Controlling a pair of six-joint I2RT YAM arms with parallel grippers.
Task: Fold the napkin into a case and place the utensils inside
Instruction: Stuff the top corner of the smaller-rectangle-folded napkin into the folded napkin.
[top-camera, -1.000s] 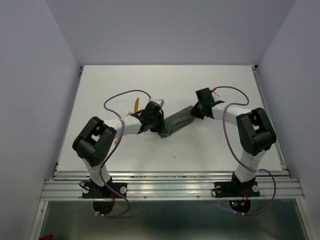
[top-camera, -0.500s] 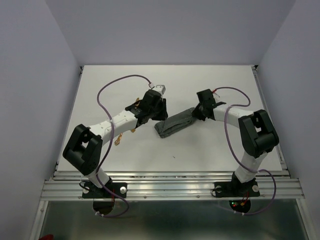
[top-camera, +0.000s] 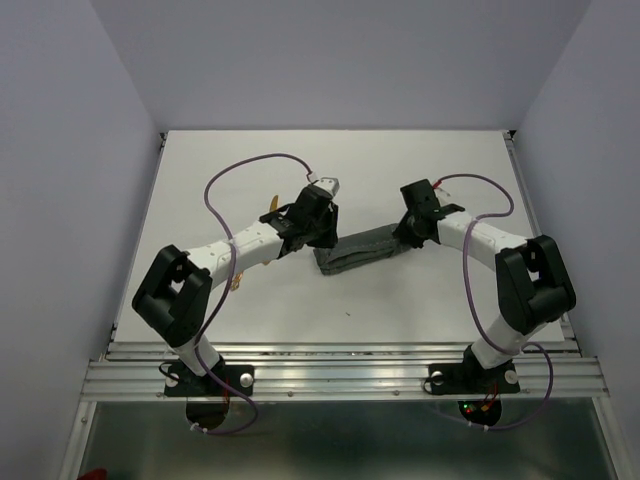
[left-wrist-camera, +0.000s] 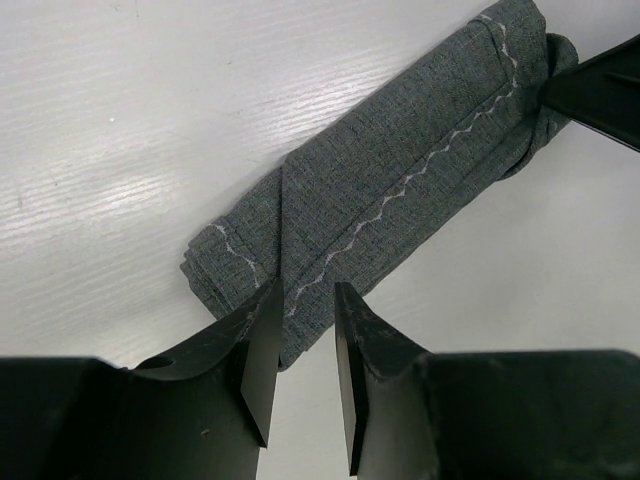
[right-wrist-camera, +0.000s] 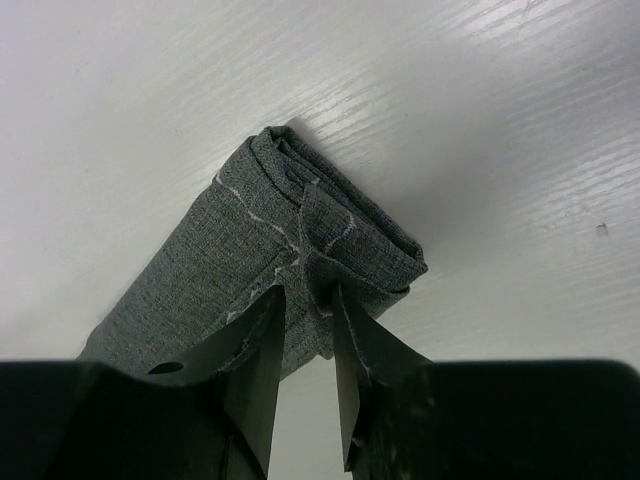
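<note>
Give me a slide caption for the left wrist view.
Left gripper, jaws slightly apart, poised at one end of the folded grey napkin on the white table.

White table (top-camera: 430, 160), pale walls (top-camera: 330, 60), aluminium rail (top-camera: 340, 375)

**Table** (top-camera: 420, 170): white, flat, with a faint wood grain; bounded on its near edge by a metal rail.

**Lying on it:**
1. Case (top-camera: 362, 249): dark grey cloth folded into a long, narrow strip, flat on the surface near the table's middle and slanting from near-left to far-right. A pale wavy stitch line runs along its length (left-wrist-camera: 400, 190). Stacked fold layers show at the far-right end (right-wrist-camera: 250, 250).
2. First utensil (top-camera: 271, 208): orange-brown stick, left of the case and slightly farther back, partly hidden.
3. Second utensil (top-camera: 237, 284): orange-brown, farther left of the case and nearer the rail, mostly hidden.
4. Dark speck (top-camera: 348, 313): nearer than the case.
</note>
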